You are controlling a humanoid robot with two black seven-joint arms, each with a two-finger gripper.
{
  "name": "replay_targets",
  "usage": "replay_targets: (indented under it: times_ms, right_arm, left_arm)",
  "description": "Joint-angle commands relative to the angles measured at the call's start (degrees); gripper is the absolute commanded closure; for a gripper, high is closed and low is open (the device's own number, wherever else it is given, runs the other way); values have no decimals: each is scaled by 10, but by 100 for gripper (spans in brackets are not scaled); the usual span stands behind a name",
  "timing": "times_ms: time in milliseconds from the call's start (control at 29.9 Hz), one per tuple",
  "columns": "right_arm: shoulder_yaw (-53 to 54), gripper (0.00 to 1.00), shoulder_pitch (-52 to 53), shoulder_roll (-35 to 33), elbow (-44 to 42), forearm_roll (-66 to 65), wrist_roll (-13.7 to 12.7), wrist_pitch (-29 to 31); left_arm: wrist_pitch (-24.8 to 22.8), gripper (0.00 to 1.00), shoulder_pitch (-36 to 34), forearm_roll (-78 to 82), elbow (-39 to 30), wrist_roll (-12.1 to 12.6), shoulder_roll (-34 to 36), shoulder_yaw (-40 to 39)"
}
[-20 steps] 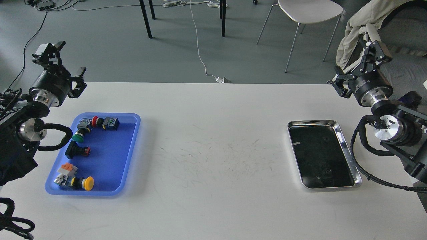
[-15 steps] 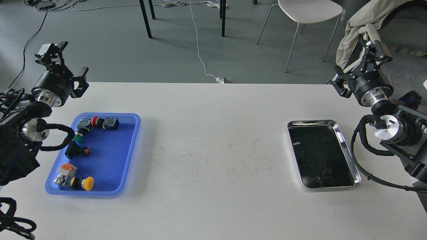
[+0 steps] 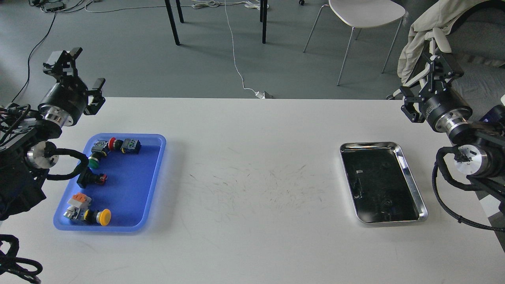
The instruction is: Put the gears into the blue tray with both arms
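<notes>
The blue tray (image 3: 152, 185) lies at the white table (image 3: 252, 165)'s left end, holding only push-button switches (image 3: 94, 179), while both spread-fingered, empty grippers, left (image 3: 75, 67) and right (image 3: 428, 75), hover beyond the far corners.

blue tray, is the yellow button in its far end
No, the yellow button lies at the near end of the blue tray.

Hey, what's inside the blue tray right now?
The blue tray holds coloured-cap push-button switches, along its left side. No gears show; the cable loop hides part of that edge.
</notes>
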Motion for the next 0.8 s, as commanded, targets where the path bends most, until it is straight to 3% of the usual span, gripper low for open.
replay_targets:
  times_ms: [0, 167, 334, 535, 769]
  right_arm:
    - [-36, 1, 28, -38, 12, -53, 0, 5]
    - [-63, 1, 40, -82, 35, -72, 0, 89]
    - [-74, 1, 51, -107, 35, -162, 0, 131]
    - [-70, 1, 70, -122, 21, -191, 0, 139]
    - [-11, 1, 39, -38, -17, -65, 0, 49]
  left_arm:
    - [0, 1, -1, 1, 0, 0, 0, 0]
    - [0, 1, -2, 1, 0, 0, 0, -1]
    - [0, 1, -2, 2, 0, 0, -5, -1]
    - [0, 1, -11, 2, 0, 0, -8, -2]
    - [0, 1, -11, 1, 0, 0, -10, 0]
